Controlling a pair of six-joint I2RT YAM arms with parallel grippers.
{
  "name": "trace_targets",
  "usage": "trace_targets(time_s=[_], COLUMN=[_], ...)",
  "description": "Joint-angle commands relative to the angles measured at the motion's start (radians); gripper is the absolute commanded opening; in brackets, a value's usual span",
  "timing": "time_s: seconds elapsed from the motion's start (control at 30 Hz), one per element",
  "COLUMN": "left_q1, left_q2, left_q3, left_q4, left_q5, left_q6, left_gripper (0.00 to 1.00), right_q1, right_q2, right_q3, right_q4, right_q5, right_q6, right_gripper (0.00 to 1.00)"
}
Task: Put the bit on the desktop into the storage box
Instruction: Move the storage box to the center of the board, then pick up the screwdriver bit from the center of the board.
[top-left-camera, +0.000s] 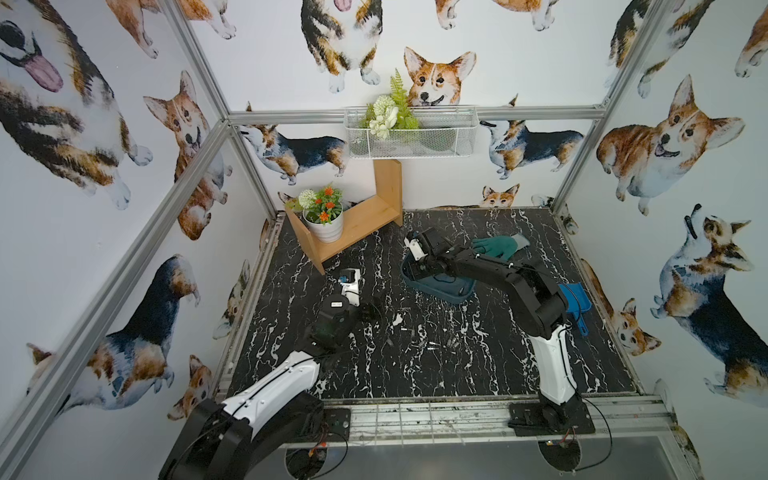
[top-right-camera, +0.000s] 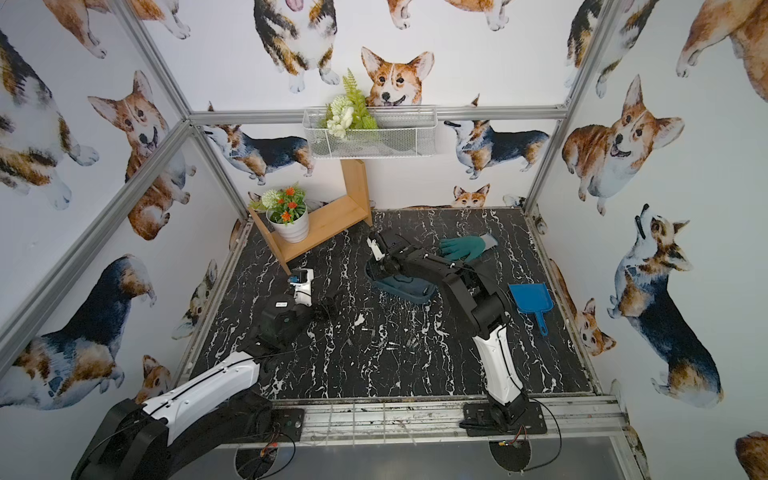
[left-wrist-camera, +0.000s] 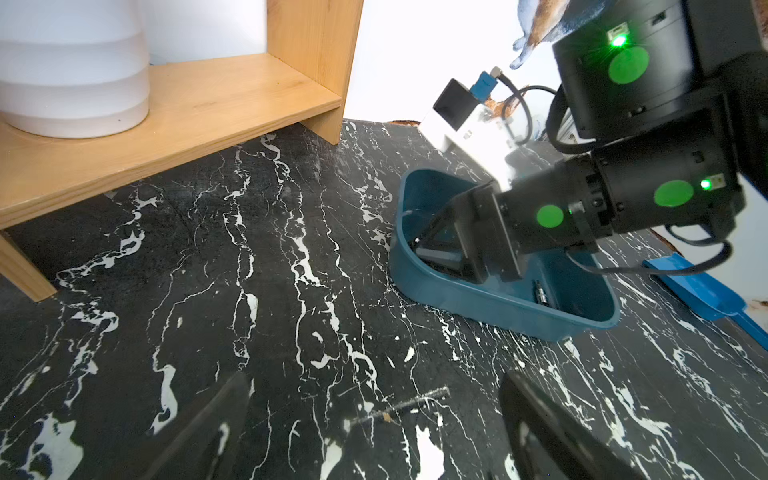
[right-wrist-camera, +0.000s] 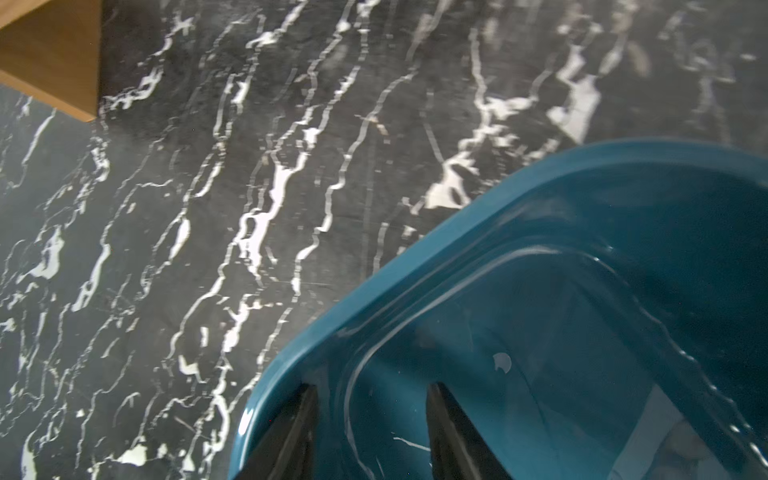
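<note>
The desktop is flat and black, with white wiggly lines like marble. The storage box sits on it. The box is made of dark blue-green plastic. It is smooth, shiny and shallow, with round corners.

The right gripper reaches down into the box near one round corner. Its two black fingers are pointed. They stand partly apart and nothing is between them. In the left wrist view a short bit of shiny grey metal lies on the floor of the box. It is close to one long wall and apart from that gripper.

The left gripper is spread wide and holds nothing. It hangs low over the desktop, near the box. A thin bit lies flat on the desktop in the gap between its fingers. This bit is long and dark like a skinny stick, and it looks rough and twisty.

In both top views a few small bits lie scattered on the desktop in front of the box. They are too tiny to tell their shapes.

A shelf of smooth pale wood holds a ribbed white pot. A soft-looking green glove lies behind the box. A bright blue plastic dustpan lies off to the side.
</note>
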Motion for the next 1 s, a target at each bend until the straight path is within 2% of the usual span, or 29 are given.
trace_targets(time_s=[0.0,0.2,0.4,0.57,0.73,0.97], left_q1=[-0.001,-0.001,-0.001,-0.001,-0.001,-0.009], left_q2=[-0.004,-0.005,-0.004,0.0,0.023,0.078], left_q3=[-0.004,-0.007,-0.009,-0.006,0.006,0.033], left_q4=[0.026,0.04,0.04,0.04,0.037,0.029], left_q5=[-0.001,0.021,0.022,0.028,0.054,0.101], left_q6=[0.0,-0.005,-0.006,-0.008,0.001,0.007], left_gripper=[1.0,1.0,1.0,1.0,1.0,1.0], right_q1=[0.015,0.023,0.023,0.023,0.024,0.026], right_q2=[0.011,-0.02,-0.158,-0.339,-0.581,-0.89], right_q3=[0.023,0.003,-0.112,-0.279,-0.509,-0.775], right_q4=[-0.033,-0.037,0.007,0.03,0.043,0.028], right_q5=[-0.018,0.022,0.095,0.165,0.233,0.265], right_q6=[-0.019,-0.003,0.027,0.065,0.119,0.219], right_gripper=[0.48,0.52,0.54,0.55,0.56,0.58])
